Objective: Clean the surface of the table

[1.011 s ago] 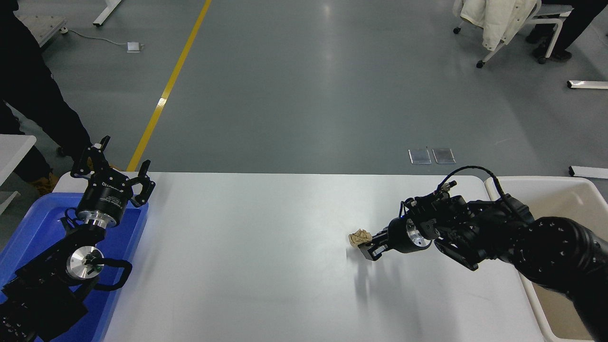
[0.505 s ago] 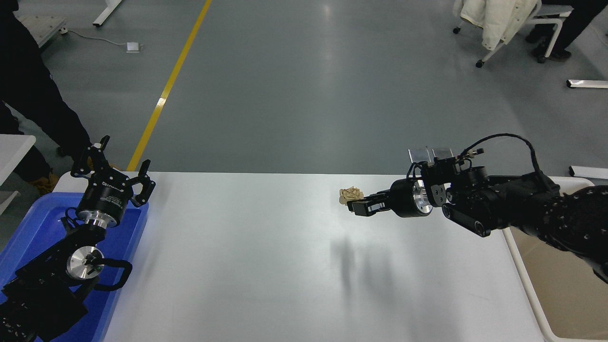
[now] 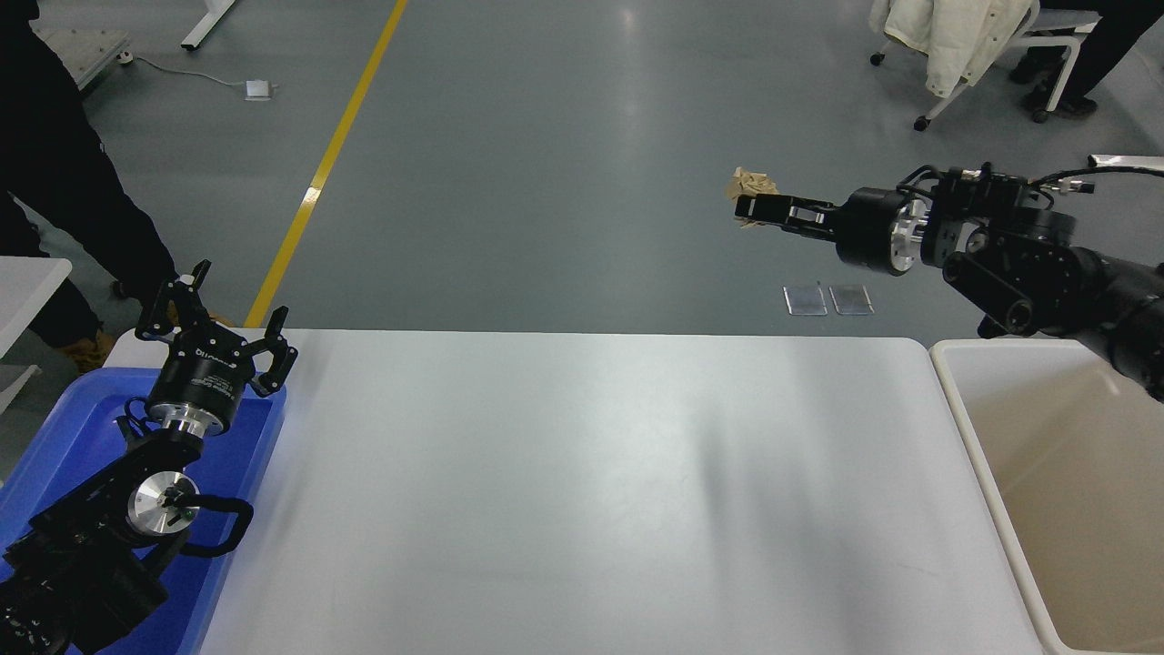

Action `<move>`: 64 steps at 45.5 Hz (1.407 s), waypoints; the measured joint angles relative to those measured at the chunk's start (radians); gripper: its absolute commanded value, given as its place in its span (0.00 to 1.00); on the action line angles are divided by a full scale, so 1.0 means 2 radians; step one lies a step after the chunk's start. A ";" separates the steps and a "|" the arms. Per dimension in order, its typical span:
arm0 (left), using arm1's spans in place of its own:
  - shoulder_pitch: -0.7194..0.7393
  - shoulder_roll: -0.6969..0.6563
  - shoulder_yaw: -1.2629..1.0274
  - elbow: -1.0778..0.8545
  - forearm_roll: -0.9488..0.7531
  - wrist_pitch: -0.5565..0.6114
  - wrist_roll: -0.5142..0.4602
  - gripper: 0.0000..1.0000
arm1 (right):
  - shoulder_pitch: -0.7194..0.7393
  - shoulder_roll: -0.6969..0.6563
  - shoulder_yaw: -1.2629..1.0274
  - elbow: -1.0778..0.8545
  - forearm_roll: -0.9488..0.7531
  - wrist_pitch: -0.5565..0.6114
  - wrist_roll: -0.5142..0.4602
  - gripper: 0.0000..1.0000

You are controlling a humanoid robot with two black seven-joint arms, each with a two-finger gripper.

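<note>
Tabletop, white, matte and wide (image 3: 582,491), spreads bare below me now; a second ago the crumpled tan paper scrap (image 3: 747,184) sat on it toward the right. My left gripper (image 3: 216,332) hangs parked over the blue plastic tray (image 3: 55,446), fingers spread. The beige plastic bin (image 3: 1073,491) waits at the right edge. Farthest out, my right gripper (image 3: 753,209) has risen high, fingers pinching the scrap; I judge dropping it in the bin comes next.
</note>
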 measured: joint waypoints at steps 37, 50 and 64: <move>0.000 0.000 0.000 0.000 0.000 0.000 0.000 1.00 | -0.171 -0.063 0.044 -0.194 0.102 -0.021 -0.202 0.00; 0.000 0.000 0.000 0.000 0.000 0.000 0.000 1.00 | -0.228 -0.052 0.056 -0.194 0.105 -0.045 -0.215 0.00; 0.000 0.000 0.000 0.000 0.000 0.000 0.000 1.00 | -0.292 -0.014 0.058 -0.193 0.106 -0.056 -0.215 0.00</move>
